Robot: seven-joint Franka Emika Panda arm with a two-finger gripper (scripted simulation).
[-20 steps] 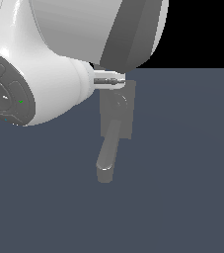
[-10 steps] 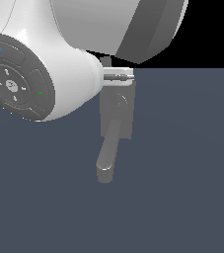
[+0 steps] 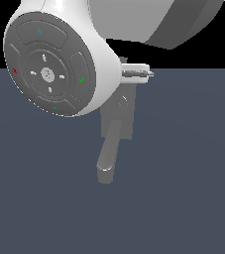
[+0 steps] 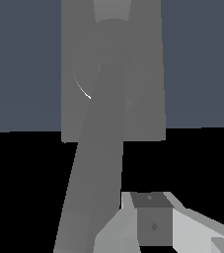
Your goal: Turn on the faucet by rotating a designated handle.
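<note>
Dark slate-blue desk fills the lower part of the exterior view under a black background, and the faucet sits on it near the middle, half covered from above by the arm's large white wrist housing. From the faucet's back plate the thick rounded spout runs down toward the camera.

The step in hand looks like the approach: the arm is closing in on the faucet, and I see no contact with the handle yet. A slim pale part with a dark strip pokes out past the housing, just above the back plate; it may be the tool, but I cannot tell for sure. Whether the tool is released or clenched cannot be told either, since only one grey-faced finger shows in the wrist view, just beside the thick grey bar that runs from the round hub across the plate.

The next move probably calls for bringing the tool against the side of the lever and pushing it around the hub.

Much is hidden. In the exterior view the housing covers part of the upper plate, and the handle cannot be picked out there with any confidence. In the wrist view the bar off the hub reads as the handle, though it is hard to be sure, and the plate's far end is cut off at the frame edge.
</note>
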